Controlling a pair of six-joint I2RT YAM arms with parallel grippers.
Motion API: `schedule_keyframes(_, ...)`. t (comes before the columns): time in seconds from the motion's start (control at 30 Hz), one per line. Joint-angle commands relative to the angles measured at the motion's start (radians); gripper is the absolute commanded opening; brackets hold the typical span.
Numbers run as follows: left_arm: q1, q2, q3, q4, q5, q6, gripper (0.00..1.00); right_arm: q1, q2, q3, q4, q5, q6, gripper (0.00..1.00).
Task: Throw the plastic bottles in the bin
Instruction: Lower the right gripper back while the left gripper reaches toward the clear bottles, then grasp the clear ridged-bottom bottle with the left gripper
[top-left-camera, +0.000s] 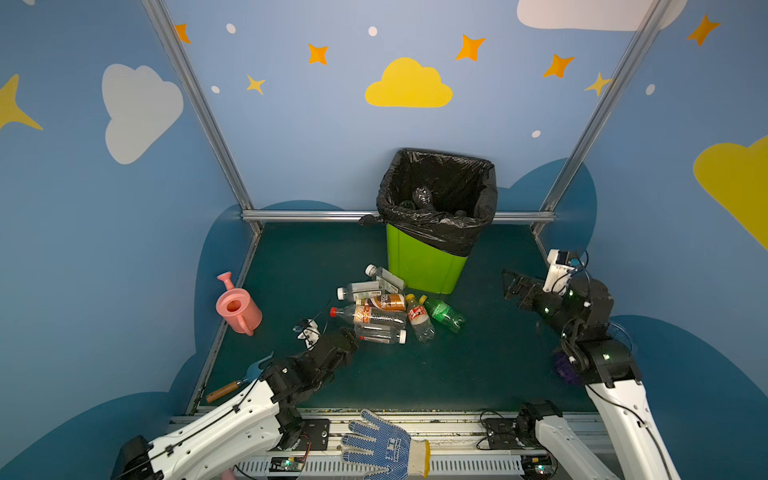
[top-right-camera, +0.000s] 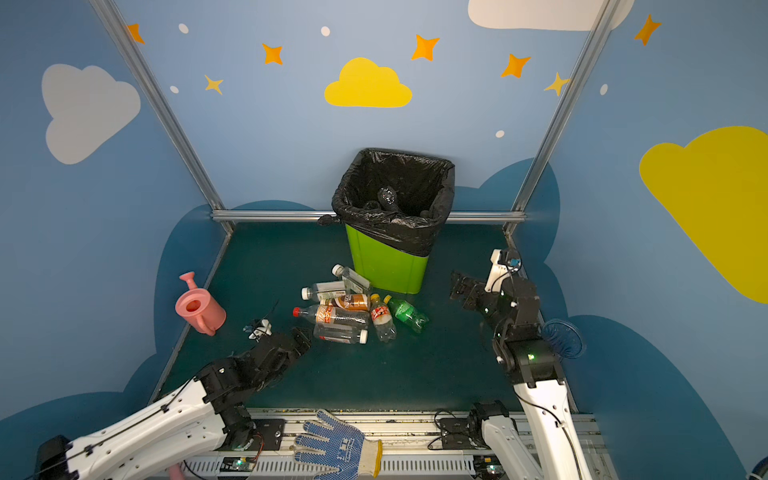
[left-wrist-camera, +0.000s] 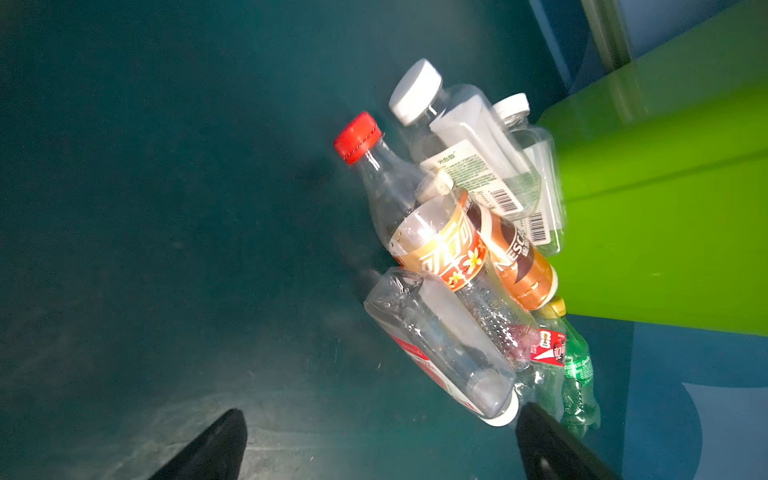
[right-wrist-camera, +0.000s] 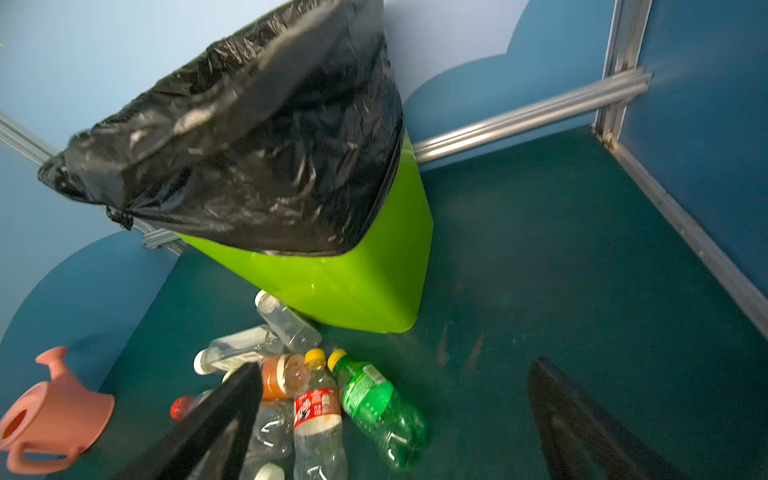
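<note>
Plastic bottles (top-left-camera: 386, 309) lay heaped on the worktop (top-left-camera: 291, 270) beside the green bin (top-left-camera: 424, 266); left fingers (left-wrist-camera: 216, 444) and right fingers (right-wrist-camera: 582, 424) stood apart, empty.

Bottles (top-left-camera: 386, 309) are heaped right up against the bin (top-left-camera: 424, 266), so I can't get in from the back. Mat (top-left-camera: 478, 365) in front and right of the heap is open, loads of room for me. Watering can (top-left-camera: 239, 309) stands well off left, not in my way.
</note>
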Motion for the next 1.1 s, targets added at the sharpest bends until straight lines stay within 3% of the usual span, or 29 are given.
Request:
schedule_keyframes(0.0,-0.009,0.031,-0.014,0.119,0.012,-0.084,1.00,-0.012,-0.057,-0.114,0.025,-0.015,0.082,0.98)
schedule_keyframes(0.37,0.000,0.287,0.056,0.233,0.060,-0.054,1.00,-0.040,-0.143,-0.222,-0.007,0.009,0.126,0.98)
schedule_keyframes(0.83,0.104,0.477,0.104,0.354,0.190,-0.032,0.96,-0.079,-0.142,-0.263,-0.008,-0.004,0.141,0.98)
schedule_keyframes(1.07,0.115,0.574,0.173,0.304,0.220,-0.024,0.91,-0.106,-0.135,-0.270,-0.008,-0.020,0.144,0.98)
